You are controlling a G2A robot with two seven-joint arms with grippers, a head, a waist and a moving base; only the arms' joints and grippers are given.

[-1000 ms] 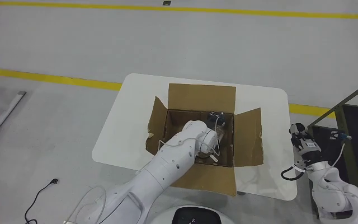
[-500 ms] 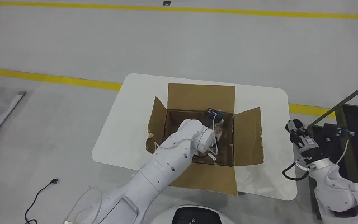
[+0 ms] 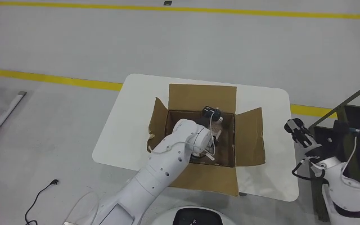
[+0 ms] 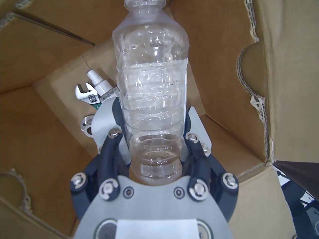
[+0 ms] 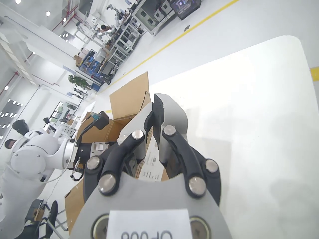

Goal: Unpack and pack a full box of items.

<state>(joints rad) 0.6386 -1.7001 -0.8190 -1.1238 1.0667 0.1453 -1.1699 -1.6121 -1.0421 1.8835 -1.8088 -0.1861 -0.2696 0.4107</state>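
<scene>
1. The white bench [image 3: 132, 112] carries an open cardboard box [image 3: 202, 97] about mid-surface. Its four flaps are folded outward.
2. The left arm comes in from the near side and dips into the box. The left end effector [image 4: 152, 118] sits inside the walls.
3. That end effector pinches a clear plastic bottle [image 4: 152, 70] low on its body, with one finger touching each side. The bottle's base points toward the wrist and its white cap points away toward a box wall. Whether the bottle touches the box floor cannot be told.
4. More things lie on the box floor, partly hidden behind one finger. An adjustable wrench [image 4: 83, 94] with a green handle lies there, with a white nozzle piece [image 4: 98, 80] just beside it. A small metal ring-shaped part [image 4: 86, 125] lies near both.
5. The right end effector [image 3: 291, 126] is at the bench's right edge, well apart from the box. In its own wrist view the fingers are pressed together at the tips with nothing between them, and they point across the bench toward the box.
</scene>
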